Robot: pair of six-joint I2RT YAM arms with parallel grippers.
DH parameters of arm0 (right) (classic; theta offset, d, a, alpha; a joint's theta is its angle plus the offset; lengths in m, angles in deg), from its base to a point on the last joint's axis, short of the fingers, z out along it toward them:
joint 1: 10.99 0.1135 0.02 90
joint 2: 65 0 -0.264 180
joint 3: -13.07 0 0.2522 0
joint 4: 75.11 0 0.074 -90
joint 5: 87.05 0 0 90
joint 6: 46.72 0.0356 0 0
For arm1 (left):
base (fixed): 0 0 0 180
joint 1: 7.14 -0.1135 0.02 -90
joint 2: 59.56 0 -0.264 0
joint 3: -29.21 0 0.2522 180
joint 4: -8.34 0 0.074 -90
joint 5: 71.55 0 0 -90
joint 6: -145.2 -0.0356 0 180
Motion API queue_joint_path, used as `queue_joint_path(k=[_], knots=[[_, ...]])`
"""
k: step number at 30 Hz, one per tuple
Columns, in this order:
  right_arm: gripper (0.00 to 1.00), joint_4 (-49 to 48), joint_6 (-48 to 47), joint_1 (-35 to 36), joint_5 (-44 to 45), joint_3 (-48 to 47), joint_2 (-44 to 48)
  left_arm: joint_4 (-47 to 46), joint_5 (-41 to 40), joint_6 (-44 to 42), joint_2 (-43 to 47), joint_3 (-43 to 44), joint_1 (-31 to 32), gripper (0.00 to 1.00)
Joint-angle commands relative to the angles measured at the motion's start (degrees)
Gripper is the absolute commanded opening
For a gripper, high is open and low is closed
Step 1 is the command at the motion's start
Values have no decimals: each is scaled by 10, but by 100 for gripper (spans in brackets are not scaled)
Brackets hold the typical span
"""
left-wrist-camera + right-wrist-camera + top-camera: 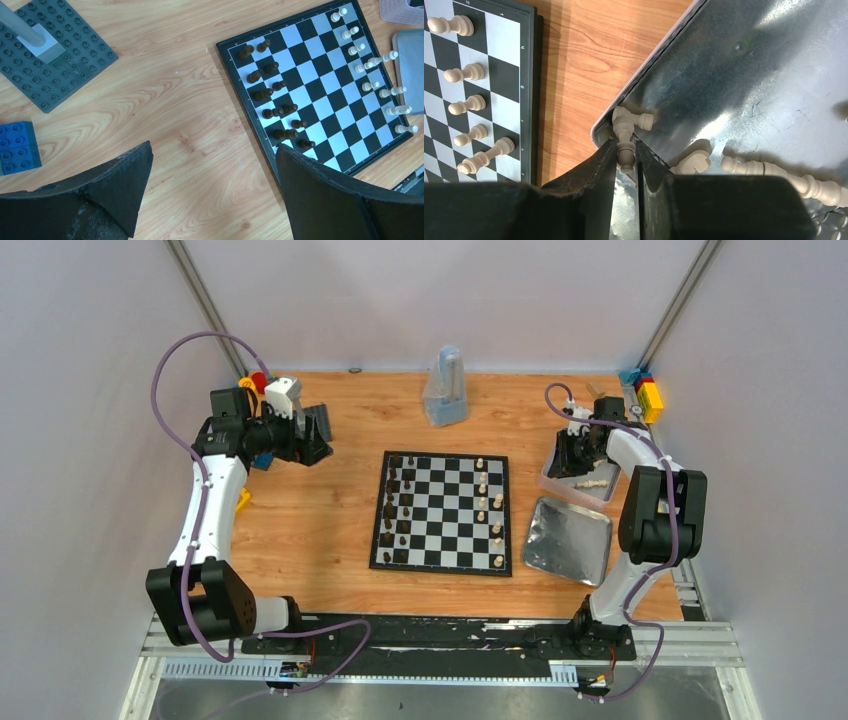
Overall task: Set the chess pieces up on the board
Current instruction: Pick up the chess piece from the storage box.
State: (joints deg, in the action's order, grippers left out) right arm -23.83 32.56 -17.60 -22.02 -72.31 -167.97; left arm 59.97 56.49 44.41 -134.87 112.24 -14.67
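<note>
The chessboard [441,512] lies mid-table, with several dark pieces [396,502] along its left side and several pale pieces [494,504] along its right side; it also shows in the left wrist view [325,80]. My right gripper [626,150] is down in the far metal tray [744,60] and shut on a pale chess piece [625,140] at the tray's corner. More pale pieces [774,172] lie in that tray. My left gripper [212,165] is open and empty above bare wood, left of the board.
A second silver tray [568,539] lies right of the board. A dark grey studded baseplate [50,55] and a blue block [17,147] lie near the left gripper. A clear bag [445,388] stands at the back. Coloured blocks [648,392] sit at the far right.
</note>
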Motion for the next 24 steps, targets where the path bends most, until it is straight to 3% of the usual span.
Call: queue_joint_path(k=[1, 11, 24], knots=[[20, 11, 9, 1, 4, -17, 2, -11, -1, -6, 13, -1, 2, 100], [5, 31, 10, 1, 9, -48, 10, -11, -2, -8, 19, -1, 2, 100], [0, 62, -8, 1, 33, -89, 17, -10, -3, -8, 23, 1, 2, 100]])
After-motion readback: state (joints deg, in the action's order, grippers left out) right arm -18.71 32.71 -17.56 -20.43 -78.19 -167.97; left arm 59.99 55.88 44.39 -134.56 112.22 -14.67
